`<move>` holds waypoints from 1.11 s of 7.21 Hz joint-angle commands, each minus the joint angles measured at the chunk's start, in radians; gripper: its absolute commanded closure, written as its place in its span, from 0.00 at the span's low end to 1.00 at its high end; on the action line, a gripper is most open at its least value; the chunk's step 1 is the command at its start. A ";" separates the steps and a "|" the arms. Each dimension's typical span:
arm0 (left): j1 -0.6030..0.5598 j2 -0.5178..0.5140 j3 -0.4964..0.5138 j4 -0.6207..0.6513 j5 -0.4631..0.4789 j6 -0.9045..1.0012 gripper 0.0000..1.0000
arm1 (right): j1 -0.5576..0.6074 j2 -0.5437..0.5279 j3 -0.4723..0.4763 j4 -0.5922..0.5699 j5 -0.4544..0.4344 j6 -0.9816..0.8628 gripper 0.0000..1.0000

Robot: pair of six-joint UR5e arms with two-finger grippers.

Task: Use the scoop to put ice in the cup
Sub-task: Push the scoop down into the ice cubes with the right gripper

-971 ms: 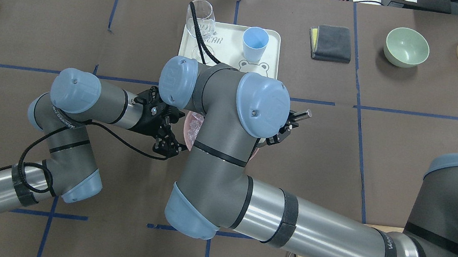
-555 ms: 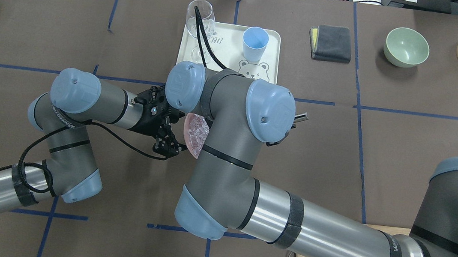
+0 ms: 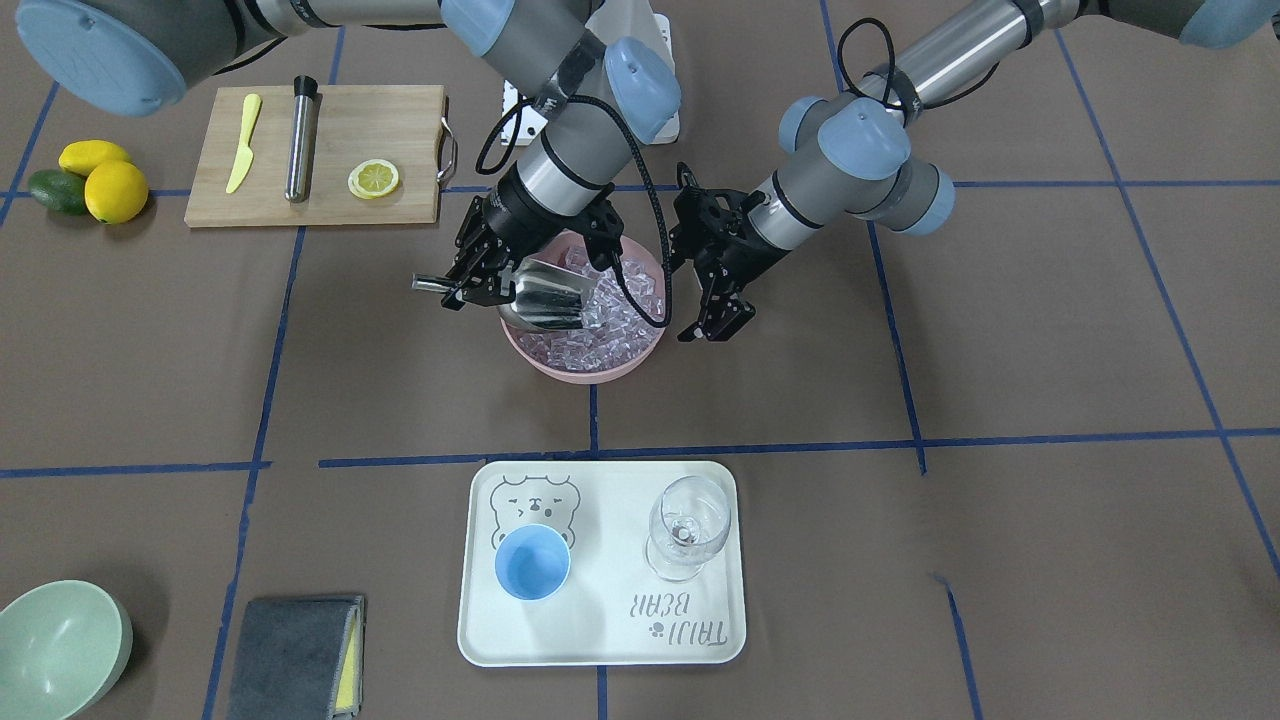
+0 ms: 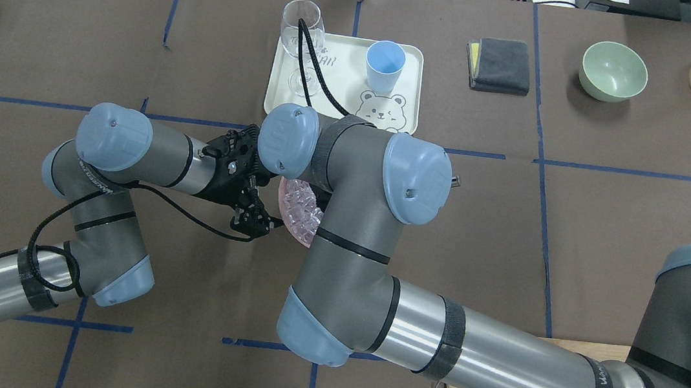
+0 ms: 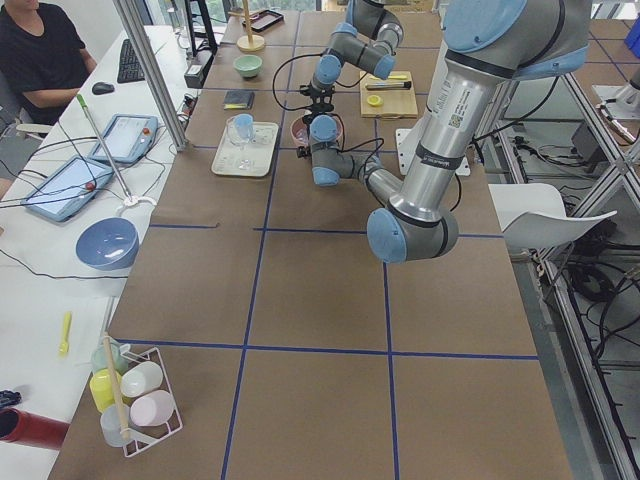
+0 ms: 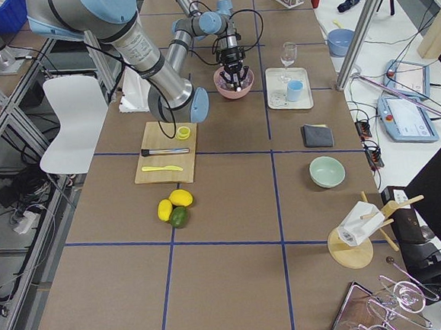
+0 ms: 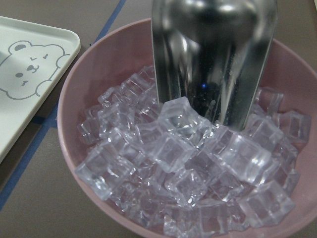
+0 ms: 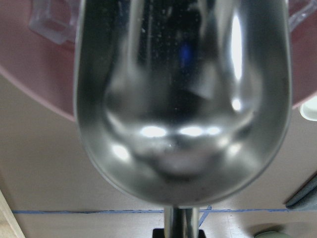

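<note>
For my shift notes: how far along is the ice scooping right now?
Done: the right gripper has the scoop by its handle. In hand: its tip is in the ice in the pink bowl, trough empty. To do: lift a load, carry it to the cup, which holds nothing yet, and tip it in.

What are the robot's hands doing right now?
Right gripper: closed on the scoop handle.
Left gripper: open, empty, beside the pink bowl.
</note>
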 commanded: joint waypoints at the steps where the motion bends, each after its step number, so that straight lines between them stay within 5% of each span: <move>1: 0.000 0.000 0.000 0.000 0.001 0.001 0.00 | -0.004 0.001 0.001 0.005 0.003 0.014 1.00; 6: -0.005 0.002 -0.002 -0.005 0.001 0.000 0.00 | 0.004 -0.092 0.070 0.164 0.058 0.030 1.00; 8: -0.012 0.002 -0.005 -0.006 0.001 0.000 0.00 | 0.046 -0.191 0.132 0.326 0.172 0.081 1.00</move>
